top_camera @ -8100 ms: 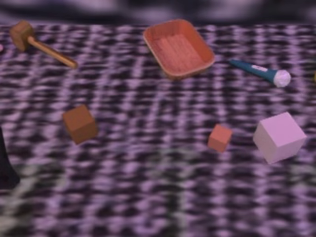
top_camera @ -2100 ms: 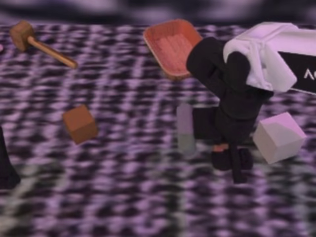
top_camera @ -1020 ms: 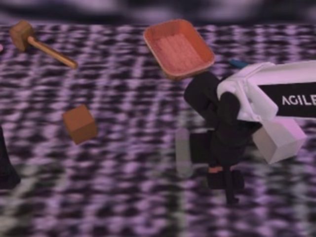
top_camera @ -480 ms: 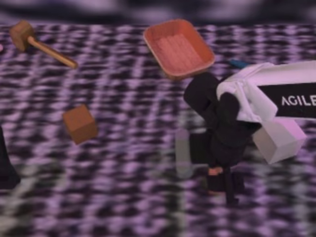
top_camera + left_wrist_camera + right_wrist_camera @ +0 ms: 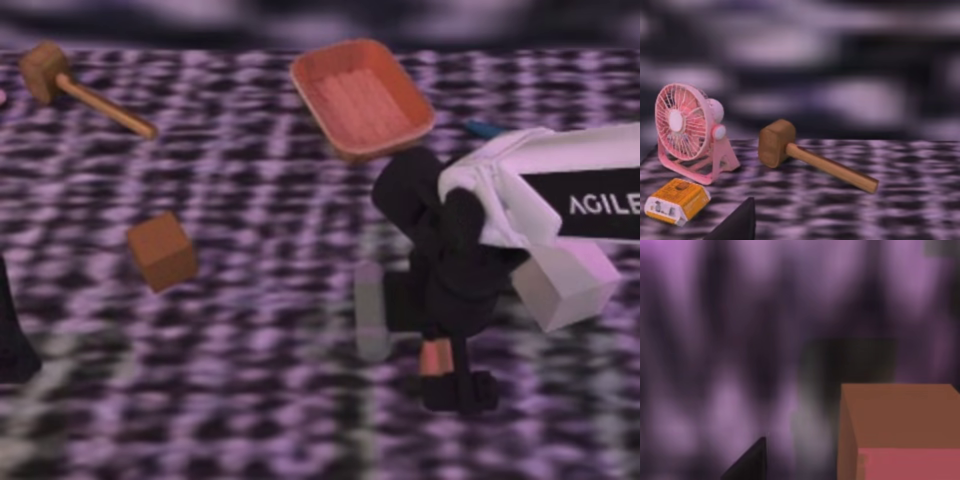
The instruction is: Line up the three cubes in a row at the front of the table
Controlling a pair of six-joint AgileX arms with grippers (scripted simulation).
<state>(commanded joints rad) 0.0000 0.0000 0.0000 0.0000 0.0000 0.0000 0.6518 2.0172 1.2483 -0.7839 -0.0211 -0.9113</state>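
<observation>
My right gripper low right of centre, fingers open around salmon cube. Lilac cube just beside arm, right; brown cube mid-left. Three cubes total. Table lower strip open. Left arm parked at left edge.

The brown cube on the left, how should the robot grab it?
Come straight down from above and pinch two opposite side faces of the brown cube. It sits turned at an angle on the table, so the end effector should twist to match its flat sides, not its corners. Nothing crowds it.
</observation>
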